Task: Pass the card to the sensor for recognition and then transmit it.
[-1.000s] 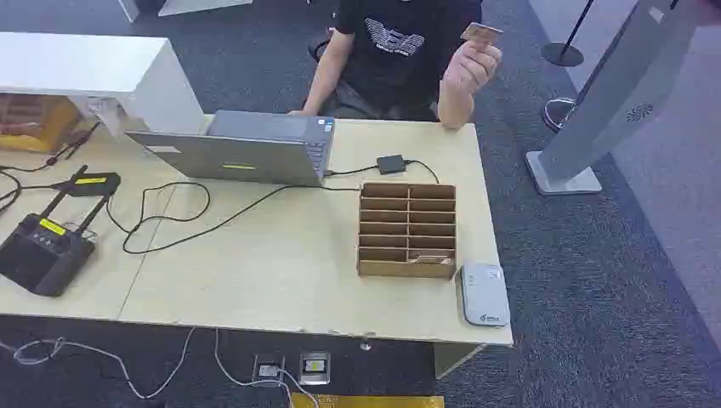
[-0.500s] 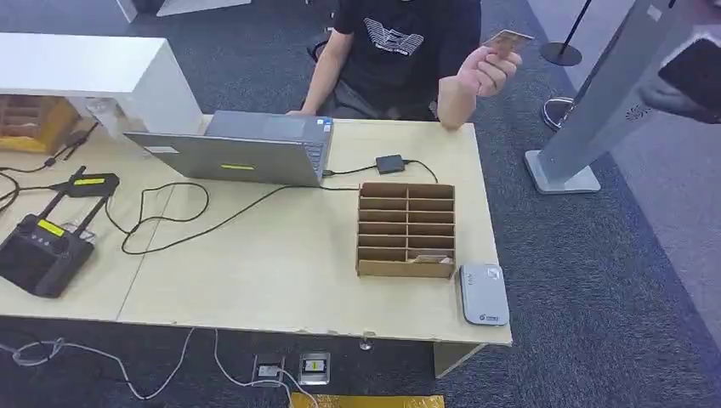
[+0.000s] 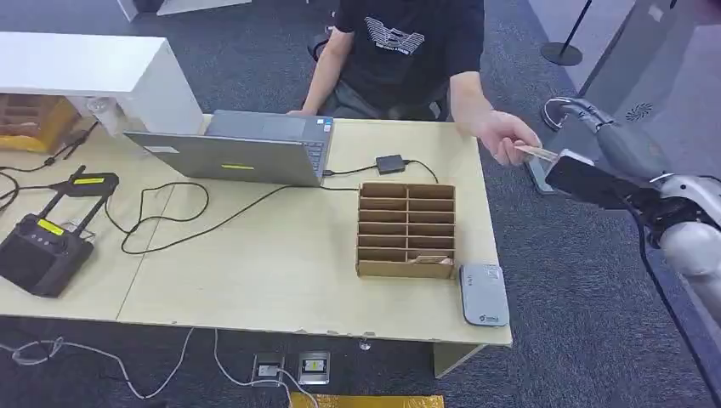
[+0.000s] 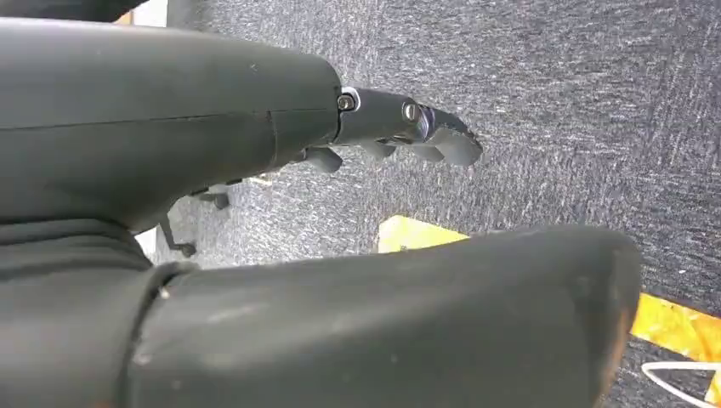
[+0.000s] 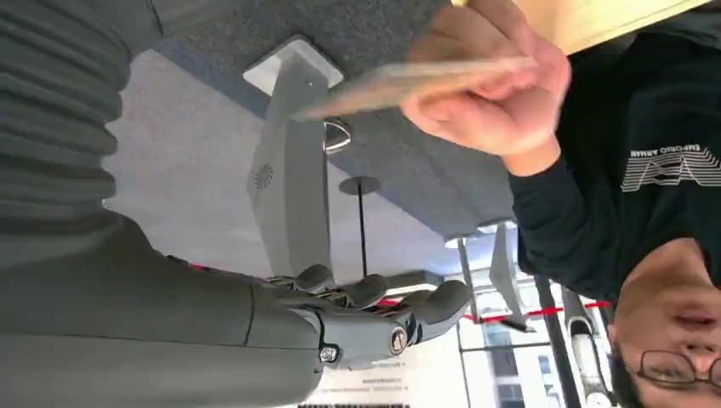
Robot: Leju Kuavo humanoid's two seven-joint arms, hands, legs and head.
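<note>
Your right hand (image 3: 587, 180), fingers spread and holding nothing, meets the person's hand (image 3: 503, 136) offering the card (image 3: 537, 153) at two o'clock off the desk (image 3: 281, 263); it looks thin, stiff and slippery, so pinch its free flat end.

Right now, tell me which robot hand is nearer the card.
Right. The right hand is raised just beside the card held by the person's hand; the left hand hangs over the floor.
</note>
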